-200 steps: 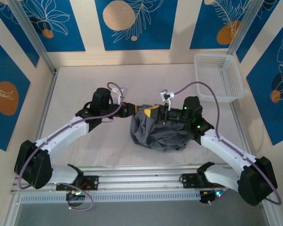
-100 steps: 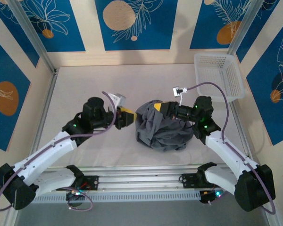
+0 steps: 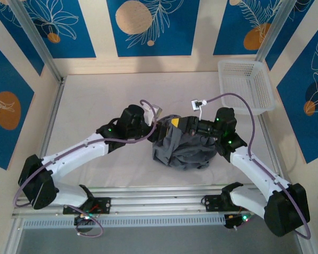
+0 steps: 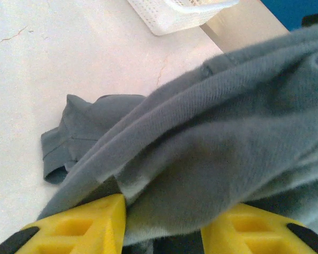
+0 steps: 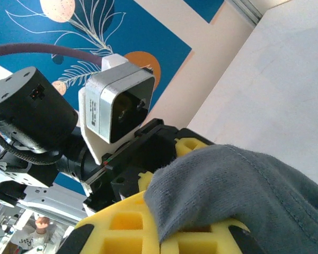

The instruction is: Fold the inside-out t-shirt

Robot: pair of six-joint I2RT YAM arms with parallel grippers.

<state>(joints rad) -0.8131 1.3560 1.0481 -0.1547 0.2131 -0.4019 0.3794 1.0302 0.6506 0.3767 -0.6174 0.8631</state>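
1. The inside-out t-shirt (image 3: 184, 151) is a grey, crumpled heap in the middle of the white surface (image 3: 95, 100) - not spread flat.
2. The top of the heap is lifted up toward the two tools, and the rest sags down onto the surface.
3. In the left wrist view, one hemmed end of the shirt (image 4: 74, 132) lies flat on the surface (image 4: 47, 63), and the thick grey cloth rises up over it.
4. The right tool (image 3: 176, 123) is at the top edge of the heap. Its yellow fingers are pressed together and pinch a fold of the shirt (image 5: 244, 190). You can see this up close in the right wrist view, where the cloth comes out from the right tool (image 5: 161, 239).
5. The left tool (image 3: 160, 120) is at the top left of the heap, just beside the right tool. In the left wrist view the left tool (image 4: 164, 235) has its two yellow fingers spread apart, and a fold of grey cloth lies in the gap between them.
6. The two tools point at each other - left arm from the left, right arm from the right.
7. A white plastic basket (image 3: 246, 89) sits at the far right corner of the surface, well apart from the shirt.
8. Blue panels with orange circles and white leaf drawings stand around the surface.
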